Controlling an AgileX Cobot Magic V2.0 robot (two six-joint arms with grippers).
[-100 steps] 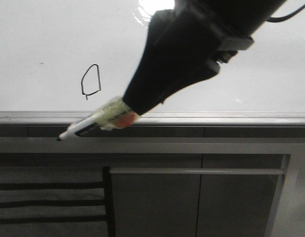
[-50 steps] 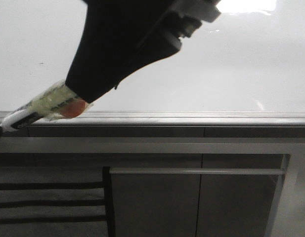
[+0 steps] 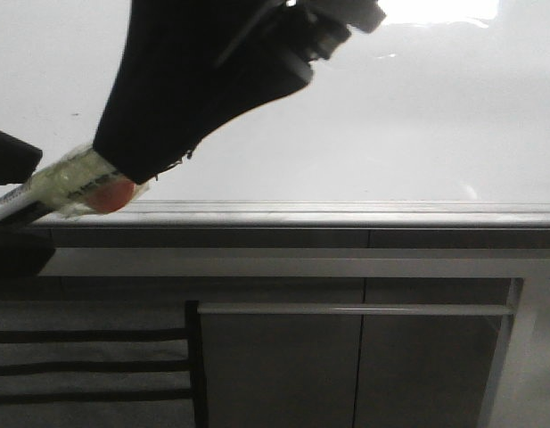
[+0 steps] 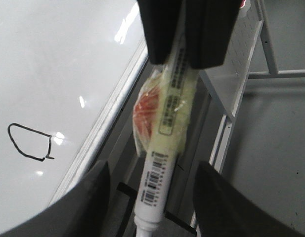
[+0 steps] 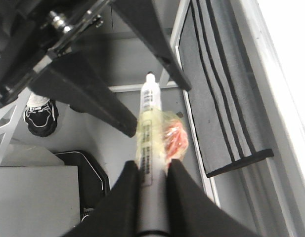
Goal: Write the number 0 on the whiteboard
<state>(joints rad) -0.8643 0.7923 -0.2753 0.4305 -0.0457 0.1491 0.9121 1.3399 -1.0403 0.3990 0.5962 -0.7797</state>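
Right gripper (image 5: pixel 152 173) clamping one marker (image 5: pixel 150 128) — left gripper (image 4: pixel 152 197) spread, one number 0 (image 4: pixel 29 142)

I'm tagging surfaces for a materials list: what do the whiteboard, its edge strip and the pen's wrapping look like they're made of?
The whiteboard looks like glossy coated board, given its sharp glare spots. Its edge strip seems to be brushed grey metal with a dull sheen. The marker pen looks like white plastic with printed labels. Its wrapping seems to be clear, crinkled tape or film, yellowish, over something orange.

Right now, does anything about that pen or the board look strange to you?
Yes. The pen has a lumpy yellowish wrap with something orange under it around its middle, like a taped-on pad. The drawn 0 on the whiteboard is lopsided, flat on one side with a stray tail.
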